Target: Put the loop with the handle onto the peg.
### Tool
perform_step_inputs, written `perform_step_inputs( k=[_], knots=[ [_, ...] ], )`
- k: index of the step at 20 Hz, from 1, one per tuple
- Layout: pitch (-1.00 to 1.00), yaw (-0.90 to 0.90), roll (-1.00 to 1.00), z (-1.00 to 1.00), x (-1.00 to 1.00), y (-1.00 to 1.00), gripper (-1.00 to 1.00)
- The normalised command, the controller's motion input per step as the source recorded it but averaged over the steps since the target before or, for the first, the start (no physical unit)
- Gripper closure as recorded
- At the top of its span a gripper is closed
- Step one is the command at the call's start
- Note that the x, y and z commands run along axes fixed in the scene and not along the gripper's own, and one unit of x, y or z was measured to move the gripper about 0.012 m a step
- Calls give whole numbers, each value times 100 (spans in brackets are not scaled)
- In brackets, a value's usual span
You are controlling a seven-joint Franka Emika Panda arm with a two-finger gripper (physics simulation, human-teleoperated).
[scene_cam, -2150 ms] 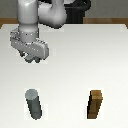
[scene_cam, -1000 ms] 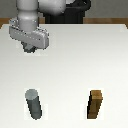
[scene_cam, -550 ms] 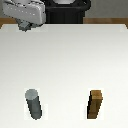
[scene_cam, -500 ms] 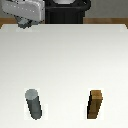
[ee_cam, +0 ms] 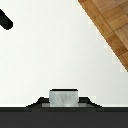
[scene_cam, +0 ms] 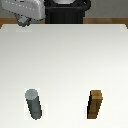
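Note:
The peg (scene_cam: 34, 103), a short dark grey cylinder, stands near the front of the white table on the exterior view's left. My gripper (scene_cam: 23, 20) hangs high over the far left corner, well away from the peg. It is shut on the loop with the handle (scene_cam: 22, 22), of which only a small grey piece shows under the hand there. In the wrist view the loop's grey handle (ee_cam: 63, 96) sits between the jaws, with the dark gripper fingers on both sides.
A brown wooden square-sided block (scene_cam: 96, 104) stands upright on the front right of the table (scene_cam: 75, 60). The black robot base (scene_cam: 65, 11) is at the far edge. Wooden floor (ee_cam: 112, 25) shows past the table's edge.
The arm has risen and drawn back toward the far left corner of the exterior view, taking the loop with it. Peg and block have not moved.

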Motion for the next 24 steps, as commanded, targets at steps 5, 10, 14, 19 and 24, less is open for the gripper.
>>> perform_step_inputs(
  k=[5, 10, 14, 19, 24],
  knots=[
    [0, 41, 0, 0, 0, 0, 100],
    [0, -63, 0, 0, 0, 0, 100],
    [0, -92, 0, 0, 0, 0, 100],
    [0, -86, 0, 0, 0, 0, 100],
    [0, -87, 0, 0, 0, 0, 100]
  ],
)
